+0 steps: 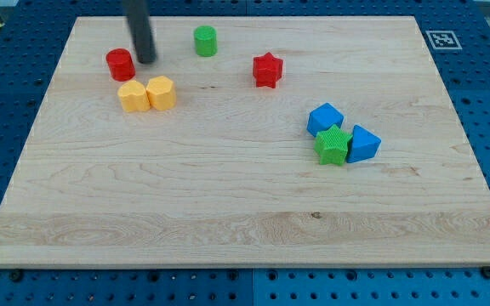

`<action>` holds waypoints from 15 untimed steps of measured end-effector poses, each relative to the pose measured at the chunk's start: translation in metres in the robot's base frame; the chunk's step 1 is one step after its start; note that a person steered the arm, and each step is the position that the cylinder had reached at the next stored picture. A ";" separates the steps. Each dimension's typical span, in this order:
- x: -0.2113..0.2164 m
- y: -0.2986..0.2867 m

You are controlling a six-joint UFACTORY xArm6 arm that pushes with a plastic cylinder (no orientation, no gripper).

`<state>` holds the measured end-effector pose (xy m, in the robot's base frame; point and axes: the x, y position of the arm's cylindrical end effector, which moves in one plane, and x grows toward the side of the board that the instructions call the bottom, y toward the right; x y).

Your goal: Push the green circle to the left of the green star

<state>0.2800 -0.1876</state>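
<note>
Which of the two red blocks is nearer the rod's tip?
The red cylinder, just left of my tip; the red star sits far off toward the view's right.

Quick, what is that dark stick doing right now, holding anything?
My tip: no gripper, holds nothing; just right of the red cylinder, left of the green circle.

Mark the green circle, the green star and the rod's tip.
green circle (205,40), camera view, top face.
green star (333,145), camera view, ribbed top.
my tip (146,60), camera view, rod's very end, right of red cylinder (120,64).

Robot body: one plain rod (140,30), dark grey, smooth and round, same width throughout. My tip (146,61) blunt, rounded. No visible markings, cables, screws.
</note>
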 end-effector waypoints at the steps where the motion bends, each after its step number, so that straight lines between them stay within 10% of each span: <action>1: -0.049 0.018; 4: -0.063 0.102; 11: 0.031 0.115; 15: 0.106 0.224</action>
<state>0.3861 0.0363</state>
